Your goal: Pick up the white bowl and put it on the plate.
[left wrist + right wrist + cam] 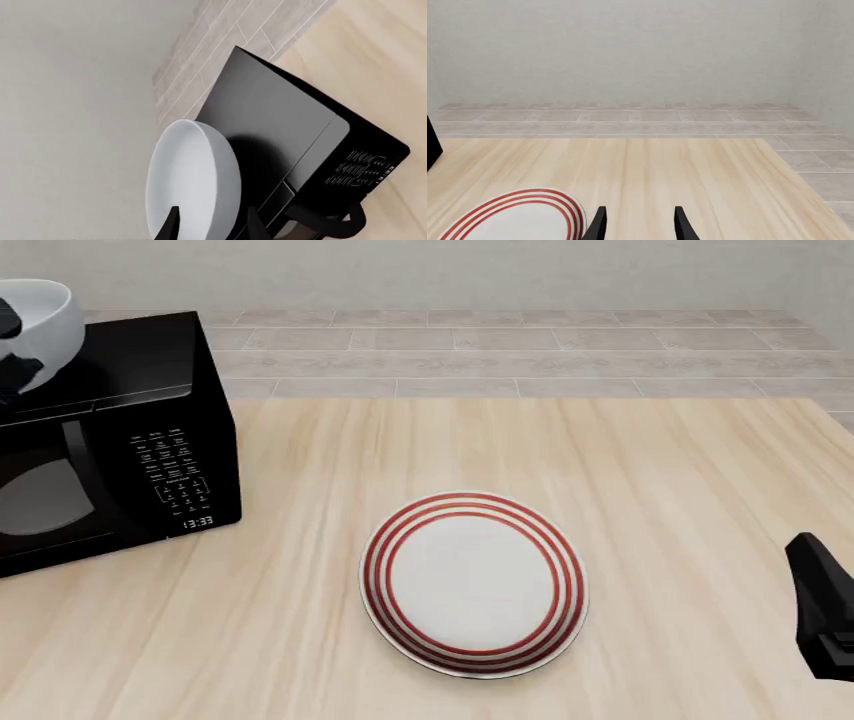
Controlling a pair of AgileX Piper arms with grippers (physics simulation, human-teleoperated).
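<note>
Left gripper [210,225] is open at the white bowl's rim, not yet gripping it, bowl upright on top of the microwave [114,440]. The plate [474,585] lies flat mid-table [667,470], bare, well apart from the bowl. Right gripper [639,225] idles, jaws parted, holding nothing, near the plate's edge. Next likely: move in on the rim, close, lift.
</note>
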